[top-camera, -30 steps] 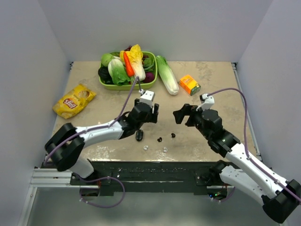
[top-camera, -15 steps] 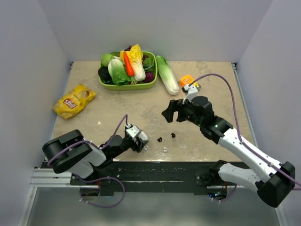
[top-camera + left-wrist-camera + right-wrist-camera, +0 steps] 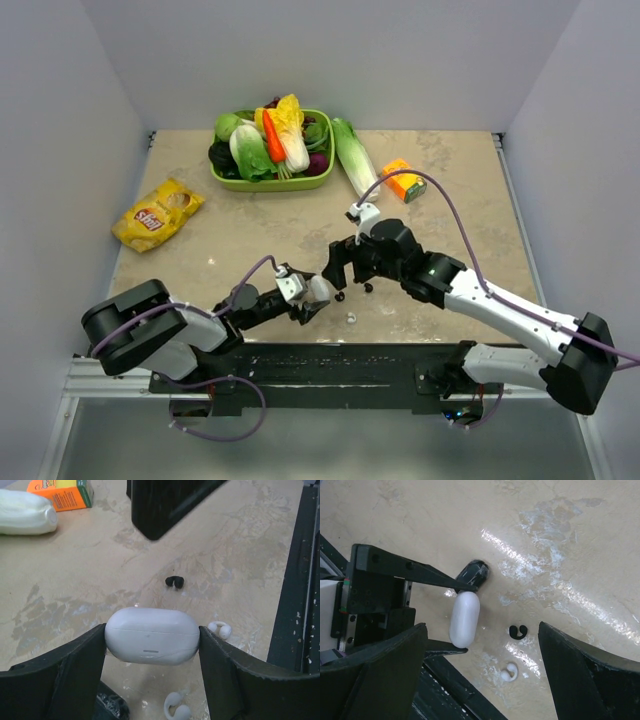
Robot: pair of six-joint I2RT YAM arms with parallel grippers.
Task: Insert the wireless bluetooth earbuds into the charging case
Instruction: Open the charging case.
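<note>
My left gripper [image 3: 308, 292] is shut on the white charging case [image 3: 151, 636], which it holds closed and lengthwise between its fingers just above the table. The case also shows in the right wrist view [image 3: 464, 618]. A black earbud [image 3: 174, 582] lies beyond it. One white earbud [image 3: 220, 629] lies to its right and another [image 3: 178, 710] lies just below it. My right gripper [image 3: 340, 262] is open and empty, hovering over a black earbud [image 3: 518, 631] and a white earbud [image 3: 509, 672]. A second black earbud [image 3: 368, 287] lies under the right arm.
A black case [image 3: 472, 575] lies beside the left fingers. A green basket [image 3: 215, 180] of vegetables, a long cabbage [image 3: 355, 160] and an orange box [image 3: 403, 180] stand at the back. A yellow chip bag [image 3: 157, 212] lies at the left. The table's black front rail [image 3: 300, 580] is close.
My left gripper pulled back from mid-table to the near edge, then shifted right, now holding the white case. My right gripper swung left and nearer, over the earbuds.
</note>
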